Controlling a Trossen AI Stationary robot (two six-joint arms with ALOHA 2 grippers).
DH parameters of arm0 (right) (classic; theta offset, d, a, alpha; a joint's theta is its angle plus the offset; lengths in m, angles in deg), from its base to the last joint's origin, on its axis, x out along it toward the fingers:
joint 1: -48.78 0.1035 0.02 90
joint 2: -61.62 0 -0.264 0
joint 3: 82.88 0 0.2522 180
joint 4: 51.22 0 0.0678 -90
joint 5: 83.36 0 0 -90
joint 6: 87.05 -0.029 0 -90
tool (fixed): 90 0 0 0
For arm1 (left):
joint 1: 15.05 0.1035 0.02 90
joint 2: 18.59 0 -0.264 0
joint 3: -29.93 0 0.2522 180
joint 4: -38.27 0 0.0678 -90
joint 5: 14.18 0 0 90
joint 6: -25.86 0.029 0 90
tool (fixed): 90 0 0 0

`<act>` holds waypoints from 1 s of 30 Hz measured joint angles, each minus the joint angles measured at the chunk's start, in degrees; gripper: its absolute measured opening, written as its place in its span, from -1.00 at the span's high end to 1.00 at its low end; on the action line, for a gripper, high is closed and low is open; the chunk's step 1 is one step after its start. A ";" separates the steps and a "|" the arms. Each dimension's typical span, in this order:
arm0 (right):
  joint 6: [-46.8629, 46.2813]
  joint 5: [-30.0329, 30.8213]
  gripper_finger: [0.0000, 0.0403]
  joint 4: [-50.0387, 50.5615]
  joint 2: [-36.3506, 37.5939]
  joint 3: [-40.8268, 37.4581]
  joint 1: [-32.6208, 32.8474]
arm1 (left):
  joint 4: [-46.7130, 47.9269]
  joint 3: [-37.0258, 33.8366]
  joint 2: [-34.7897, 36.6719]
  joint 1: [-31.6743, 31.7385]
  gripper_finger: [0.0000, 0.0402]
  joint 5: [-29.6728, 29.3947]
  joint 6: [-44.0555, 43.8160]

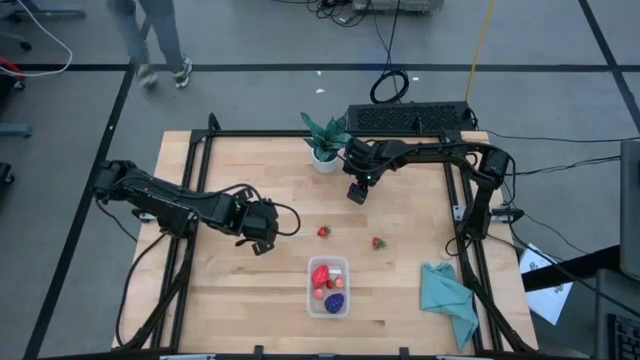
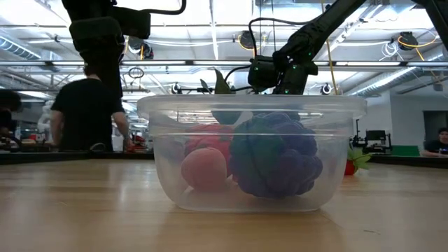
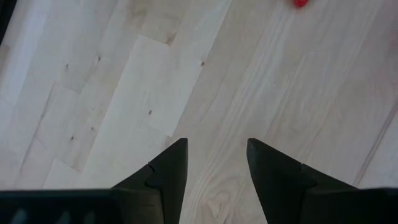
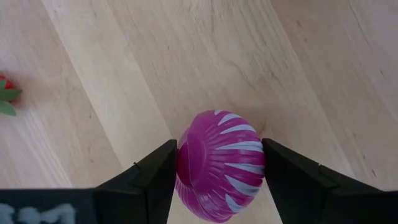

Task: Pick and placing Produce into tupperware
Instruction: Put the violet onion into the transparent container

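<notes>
A magenta toy vegetable with pale stripes (image 4: 219,165) sits between the fingers of my right gripper (image 4: 219,149), which is shut on it at the table's far middle (image 1: 357,190), beside the potted plant. The clear tupperware (image 1: 328,286) stands near the front edge on its flat bottom and holds a red, a pinkish and a dark purple piece (image 2: 274,155). Two small red strawberries (image 1: 323,232) (image 1: 378,242) lie on the wood between. My left gripper (image 3: 216,146) hangs open over bare wood left of centre (image 1: 262,240), with nothing between its fingers. My right gripper pinches the magenta vegetable by its two opposite rounded sides (image 4: 184,155), one finger (image 4: 155,171) on each. The fingers come from above, slanting down. Whether its underside rests on the table or hangs just clear, I cannot tell.
A green potted plant in a white pot (image 1: 325,140) stands close behind the right gripper. A teal cloth (image 1: 448,295) lies at the front right. A black frame (image 1: 190,150) runs round the table. A person (image 2: 87,112) stands in the room beyond.
</notes>
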State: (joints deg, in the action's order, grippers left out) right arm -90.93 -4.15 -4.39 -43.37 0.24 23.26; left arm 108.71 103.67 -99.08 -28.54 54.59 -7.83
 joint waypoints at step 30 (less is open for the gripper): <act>-1.27 -2.99 -0.03 3.42 5.99 0.53 1.62 | -0.08 -0.01 -0.02 0.02 0.15 -0.07 0.00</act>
State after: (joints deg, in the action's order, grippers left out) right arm -92.20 -7.14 -0.97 -37.39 0.77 24.88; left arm 108.63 103.65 -99.10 -28.53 54.52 -7.83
